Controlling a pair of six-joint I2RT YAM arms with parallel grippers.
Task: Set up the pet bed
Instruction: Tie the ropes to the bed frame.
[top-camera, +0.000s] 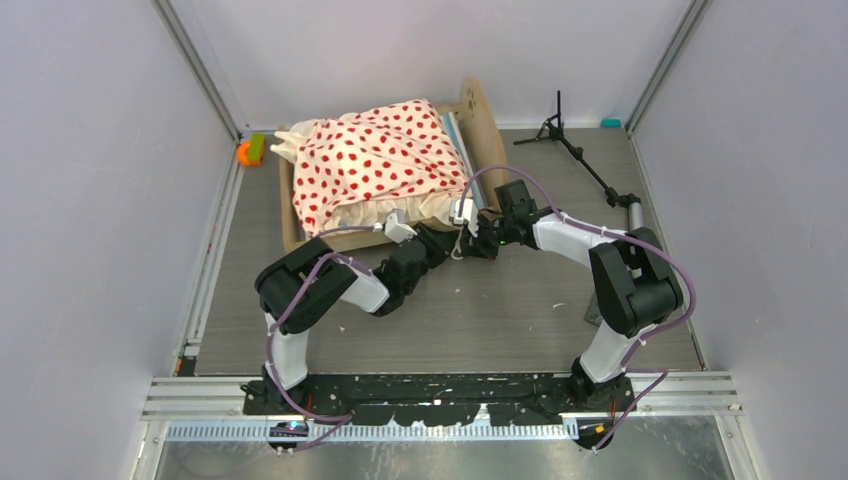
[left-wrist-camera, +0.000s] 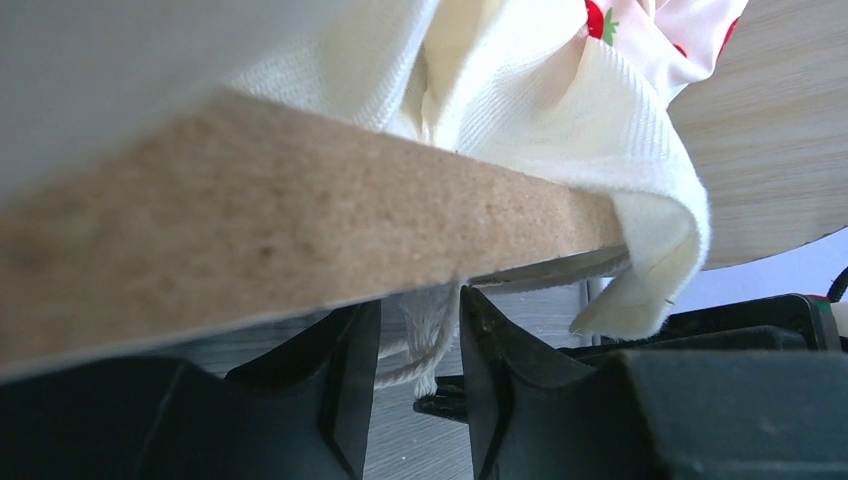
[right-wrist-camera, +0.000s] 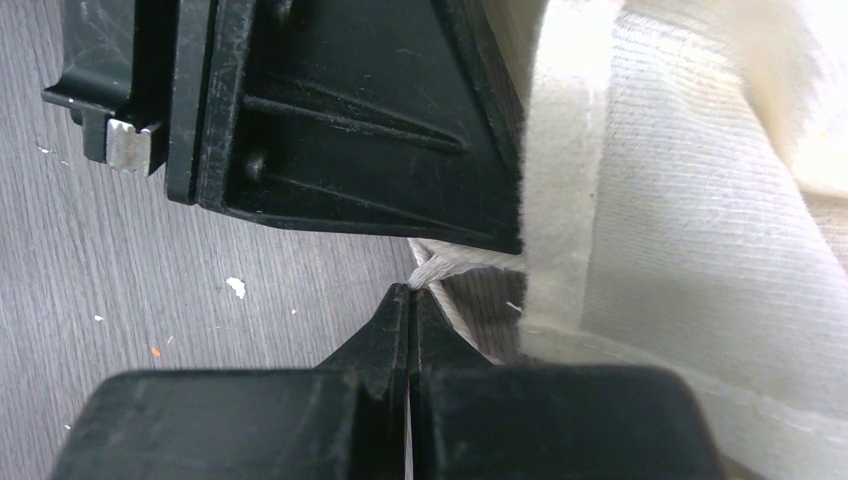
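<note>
The pet bed (top-camera: 483, 125) stands at the back middle of the table: a light-wood frame with the cream red-dotted bedding (top-camera: 375, 160) heaped over it. Both grippers meet at its near right corner. My left gripper (top-camera: 447, 243) sits just under the frame's raw board edge (left-wrist-camera: 300, 220). It (left-wrist-camera: 420, 300) is open, and a white cord (left-wrist-camera: 432, 330) hangs loose between its fingers. My right gripper (right-wrist-camera: 410, 290) faces it, shut on the end of that cord (right-wrist-camera: 450, 262). Cream bedding (right-wrist-camera: 680, 220) drapes beside it.
A black tripod stand (top-camera: 575, 150) lies at the back right, a grey cylinder (top-camera: 633, 212) at its near end. An orange and green object (top-camera: 250, 150) sits by the bed's back left corner. Metal rails and pale walls enclose the table.
</note>
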